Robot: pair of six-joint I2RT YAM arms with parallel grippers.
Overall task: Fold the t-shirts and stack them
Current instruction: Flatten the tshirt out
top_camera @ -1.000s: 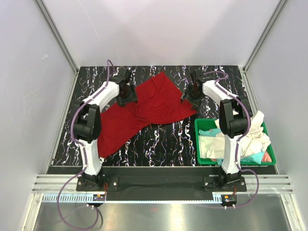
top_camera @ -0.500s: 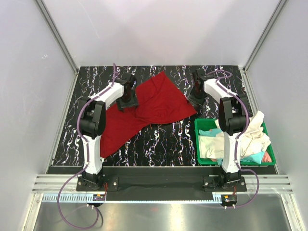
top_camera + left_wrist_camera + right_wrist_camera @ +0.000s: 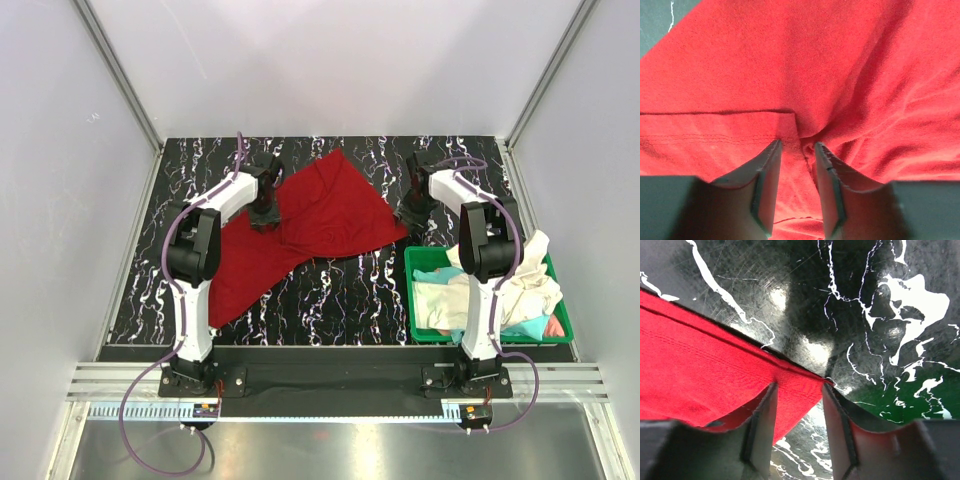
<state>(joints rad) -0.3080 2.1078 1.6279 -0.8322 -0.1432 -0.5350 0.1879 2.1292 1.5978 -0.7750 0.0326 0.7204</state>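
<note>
Your left gripper (image 3: 796,145) presses down on the red shirt (image 3: 320,215), its fingers narrowly apart around a small pucker of cloth. You cannot tell whether it is pinched. Your right gripper (image 3: 799,385) stands partly open astride the shirt's right corner, holding nothing. The shirt lies spread on the table (image 3: 340,290), beside the green bin (image 3: 411,300).

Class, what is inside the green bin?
Crumpled shirts in the green bin: cream-white shirts filling most, a teal shirt at the far left corner, a pinkish shirt near right. The right arm hides a strip; whatever lies beneath is covered.
</note>
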